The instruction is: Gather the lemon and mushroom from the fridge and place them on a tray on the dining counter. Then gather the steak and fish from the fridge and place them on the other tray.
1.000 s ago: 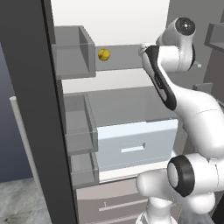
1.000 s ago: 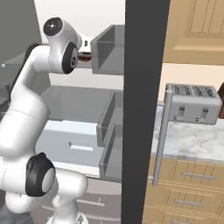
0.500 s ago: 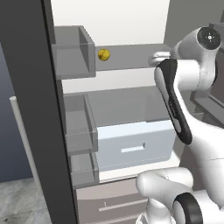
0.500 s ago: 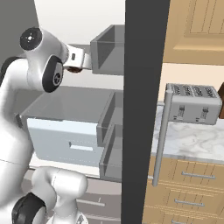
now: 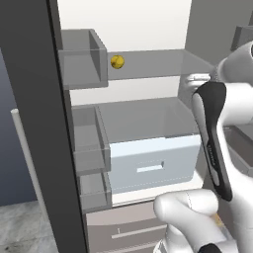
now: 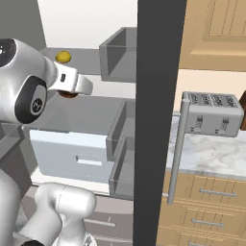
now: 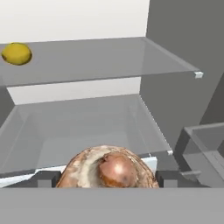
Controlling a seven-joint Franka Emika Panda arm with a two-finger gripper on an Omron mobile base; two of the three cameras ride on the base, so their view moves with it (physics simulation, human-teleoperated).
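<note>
Fridge [image 5: 148,123] open, dark door edge at left in left base view, at centre in right base view; lemon [image 5: 117,61] on upper glass shelf [image 7: 100,61], toward back left, also at [image 6: 63,56] and [image 7: 16,53]; mushroom [image 7: 107,168] between the two dark finger tips [image 7: 46,179], brown-tan cap close to camera, seemingly pinched by jaws held partly spread around it; gripper [image 7: 107,180] in front of fridge interior, at level between upper shelf and the clear bin below; in right base view brown bit of mushroom [image 6: 68,94] just under white hand; in left base view hand partly hidden behind arm near right side of shelf; pale blue-white drawer [image 5: 153,163] below shelves, pushed in; grey door bins [image 5: 81,59] on left door, stacked, upper one level with lemon; grey bins [image 6: 117,55] on other door too; toaster [image 6: 211,115] on marble surface [image 6: 216,156] right of fridge, wood drawers beneath; lemon well apart from gripper.
</note>
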